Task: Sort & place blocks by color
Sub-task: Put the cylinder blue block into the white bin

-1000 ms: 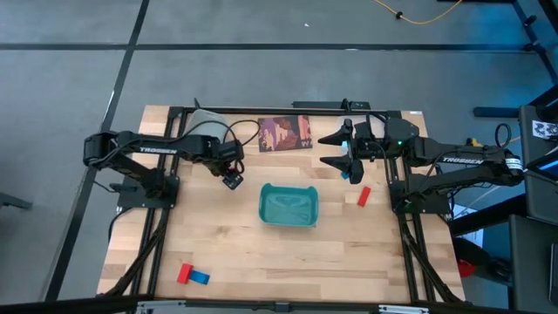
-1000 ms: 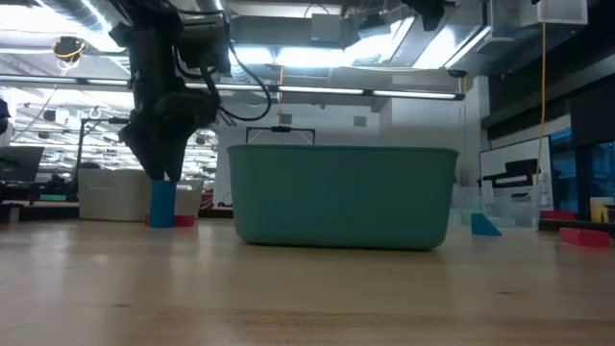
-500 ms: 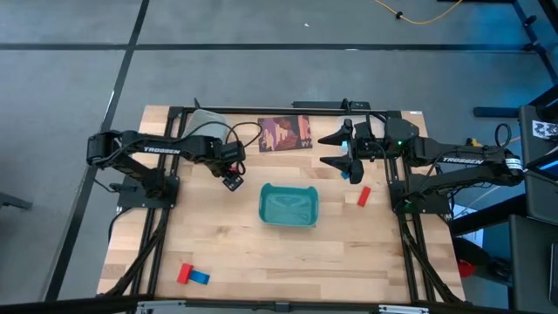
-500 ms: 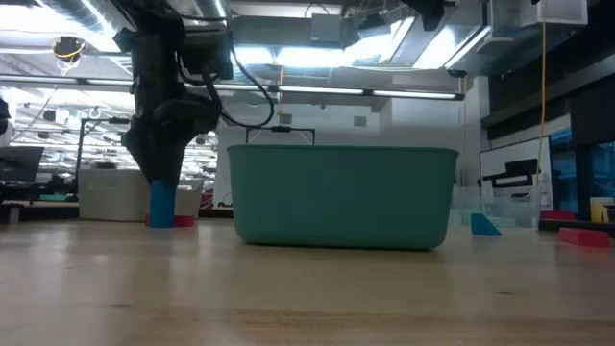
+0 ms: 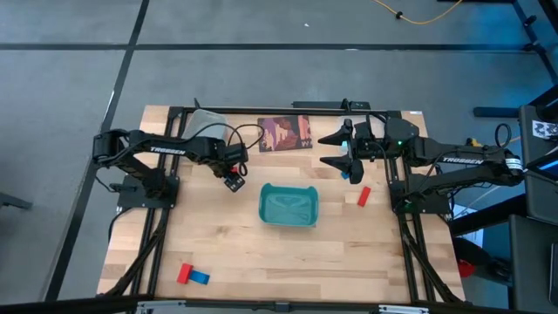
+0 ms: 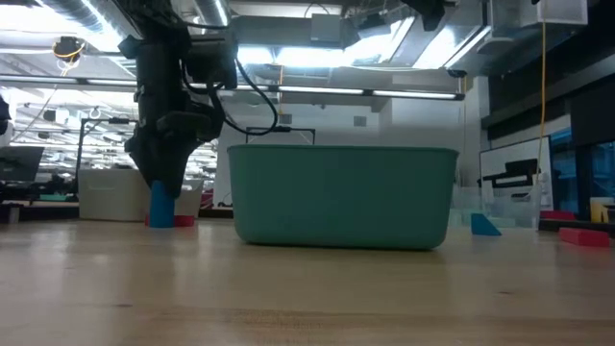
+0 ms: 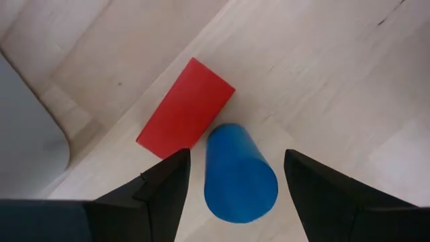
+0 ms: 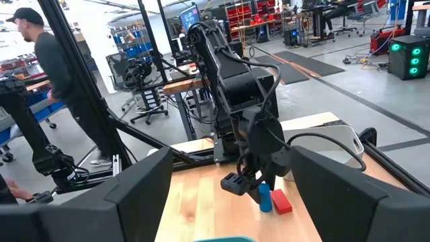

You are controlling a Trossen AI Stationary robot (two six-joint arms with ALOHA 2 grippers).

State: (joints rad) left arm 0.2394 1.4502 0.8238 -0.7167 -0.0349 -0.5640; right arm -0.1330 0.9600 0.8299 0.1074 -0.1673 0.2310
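My left gripper (image 7: pixel 236 176) is open and points down over an upright blue cylinder-shaped piece (image 7: pixel 240 175), with one finger on each side and a gap showing on both. A red block (image 7: pixel 186 112) lies flat against that piece. In the low view the gripper (image 6: pixel 159 183) reaches down around the blue piece's (image 6: pixel 161 204) top. My right gripper (image 5: pixel 343 150) hangs wide open above the table's far right. Below it lie a small blue block (image 5: pixel 346 177) and a red block (image 5: pixel 364 196). A red block (image 5: pixel 184 274) and a blue block (image 5: pixel 200 278) lie near the table's near left corner.
The teal tray (image 5: pixel 289 220) sits at the table's middle, to the right of my left gripper. A brownish-red card (image 5: pixel 285 133) lies at the far edge and a pale container (image 5: pixel 204 121) at the far left. A person (image 8: pixel 54 60) stands beyond the table.
My left arm's elbow has shifted a little toward the table's right, and its gripper has stayed over the blue piece. The blue piece and the red block beside it have not moved.
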